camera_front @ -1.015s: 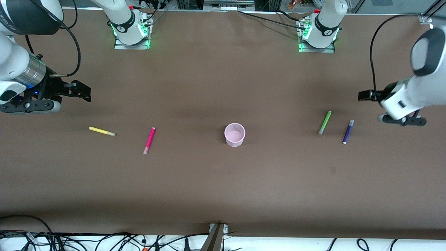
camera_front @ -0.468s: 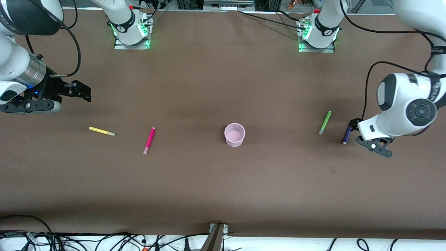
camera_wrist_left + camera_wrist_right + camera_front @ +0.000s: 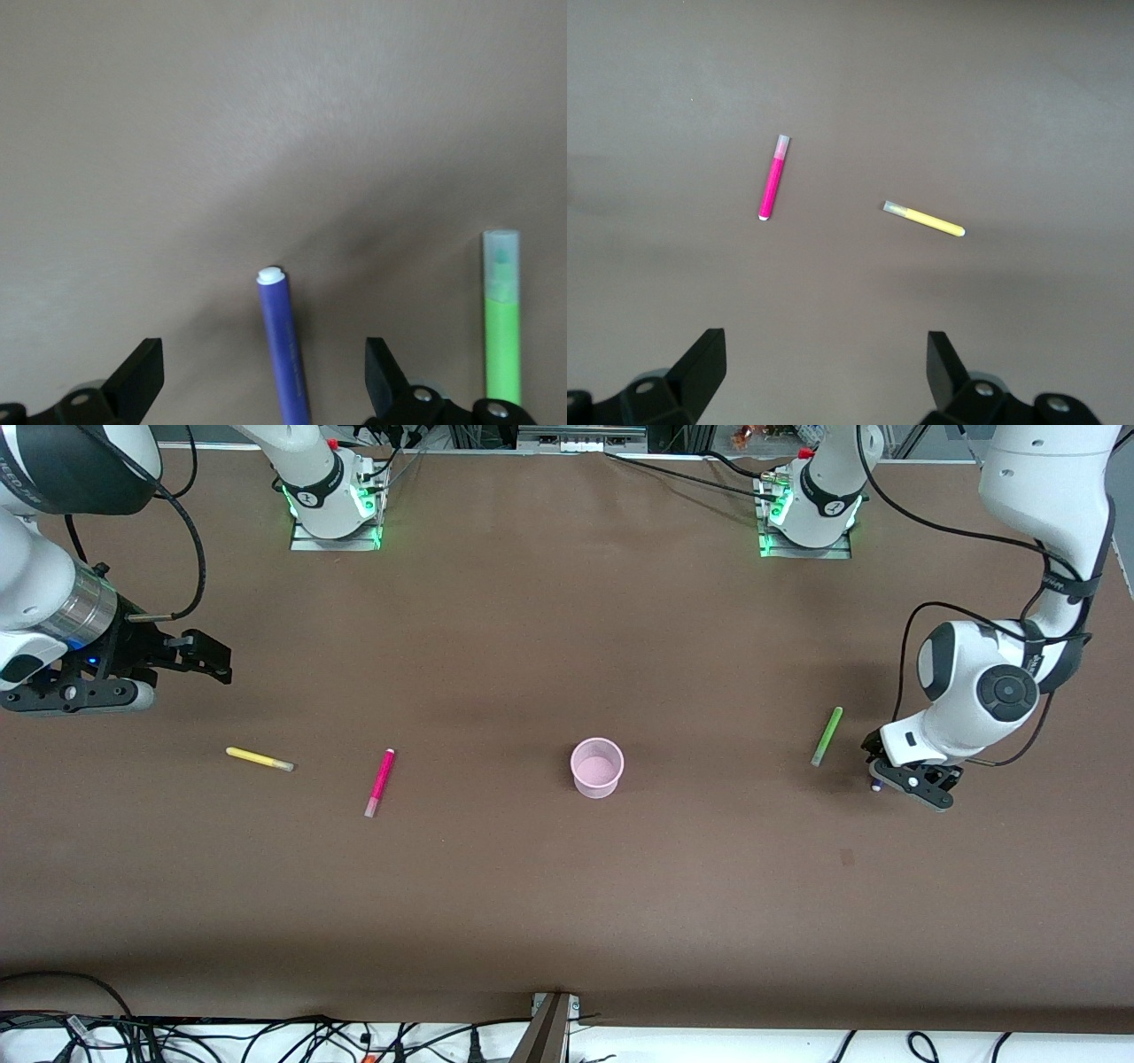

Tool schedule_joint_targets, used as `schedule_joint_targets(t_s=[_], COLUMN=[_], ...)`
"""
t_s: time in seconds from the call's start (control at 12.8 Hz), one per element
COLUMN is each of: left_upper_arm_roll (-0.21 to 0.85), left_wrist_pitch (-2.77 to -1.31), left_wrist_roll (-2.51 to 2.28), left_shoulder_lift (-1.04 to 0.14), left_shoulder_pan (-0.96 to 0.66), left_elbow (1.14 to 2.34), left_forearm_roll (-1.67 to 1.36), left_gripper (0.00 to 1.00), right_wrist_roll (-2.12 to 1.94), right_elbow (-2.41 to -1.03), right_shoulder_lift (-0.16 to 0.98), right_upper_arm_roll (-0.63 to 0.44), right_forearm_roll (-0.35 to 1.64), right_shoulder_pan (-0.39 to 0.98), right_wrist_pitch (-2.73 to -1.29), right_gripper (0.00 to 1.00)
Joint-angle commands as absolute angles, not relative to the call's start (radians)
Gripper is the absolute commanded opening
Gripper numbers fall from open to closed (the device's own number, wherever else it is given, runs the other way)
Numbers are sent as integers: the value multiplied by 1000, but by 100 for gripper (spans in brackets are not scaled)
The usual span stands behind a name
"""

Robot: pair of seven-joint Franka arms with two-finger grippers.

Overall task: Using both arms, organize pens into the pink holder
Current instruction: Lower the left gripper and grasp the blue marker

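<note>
Pens lie scattered flat on the brown surface, none yet in the small round translucent pale-pink plastic holder, which stands upright near the middle. That split probably suits one arm per pair. Toward the left arm's end lie the slim light-green marker pen and, just beside it, the slim dark-purple marker pen with its white end cap. Toward the right arm's end lie the slim magenta-pink marker pen and the slim yellow marker pen.

Down low over the purple pen, the left claw has its fingers spread to either side of the barrel, not yet touching it; the wrist is folded steeply downward, which I take as lining up a pinch.

Waiting well above the surface over its own end, the right claw is spread wide, holding nothing.
</note>
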State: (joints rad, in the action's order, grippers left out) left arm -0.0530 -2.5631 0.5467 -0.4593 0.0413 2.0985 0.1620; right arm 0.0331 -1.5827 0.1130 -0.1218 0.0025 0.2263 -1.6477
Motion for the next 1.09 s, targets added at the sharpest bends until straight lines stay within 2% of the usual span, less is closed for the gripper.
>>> schedule_joint_targets(t_s=[0.0,0.08,0.16,0.39,0.47,0.55,0.86,1.01], left_upper_arm_roll=[-48,-48,-48,-48,-48,-48,-46,-14], left_wrist_pitch=[-2598,-2602,-2602,-2602,-2602,-2602,-2567,-2387], left_wrist_roll=[563,563,564,577,578,578,574,575], left_shoulder_lift=[-508,-517,-520,-520,-520,-520,-490,-453], left_shoulder_pan=[54,55,58,58,58,55,45,44], left_elbow=[2091,2085,2083,2082,2082,2082,2077,1995], left_forearm_roll=[186,186,186,186,186,186,186,184], left_gripper=[100,91,69,27,9,0,0,0], right_wrist_roll=[23,25,25,25,25,25,25,15], right_elbow=[-1594,-1594,-1594,-1594,-1594,-1594,-1594,-1594], right_shoulder_lift=[98,98,98,98,98,98,98,98], right_upper_arm_roll=[-123,-123,-123,-123,-123,-123,-123,-123], right_forearm_roll=[14,14,14,14,14,14,14,14], right_shoulder_pan=[224,222,224,224,224,224,224,224], right_wrist_pitch=[-1638,-1631,-1631,-1631,-1631,-1631,-1632,-1637], right_gripper=[100,100,100,100,100,100,100,100])
